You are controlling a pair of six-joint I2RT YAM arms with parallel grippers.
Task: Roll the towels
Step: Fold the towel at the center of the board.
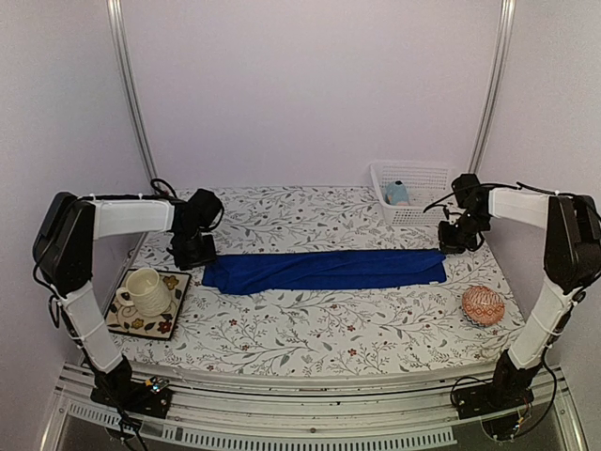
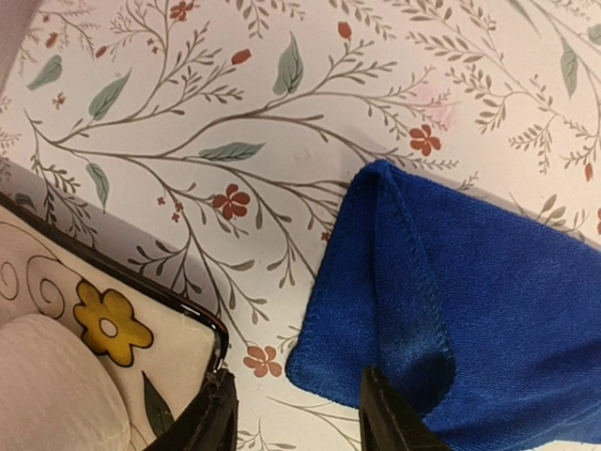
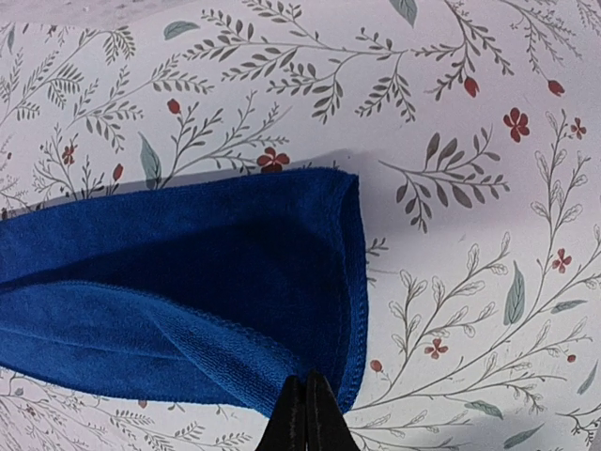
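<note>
Table [image 1: 310, 329], floral cover: royal-blue towel [image 1: 324, 271] flat across ctr, L-R; white basket [image 1: 427, 178] far-R corner; patterned ball [image 1: 483, 305] near-R; floral tile [image 1: 141, 324] near-L.

Royal-blue towel [image 1: 324, 271]; white floral tablecloth [image 1: 282, 329]; pink-red ball [image 1: 483, 305].

Soft, even light from above fills the overhead view, which is pale and slightly grainy. The long royal-blue terry towel [image 1: 324, 271] casts barely any shadow on the white floral-printed table cover [image 1: 310, 329]. Both wrist views are sharp mid-frame, with diffuse grey shadow bands across the cover and towel folds darkening almost to black.
</note>
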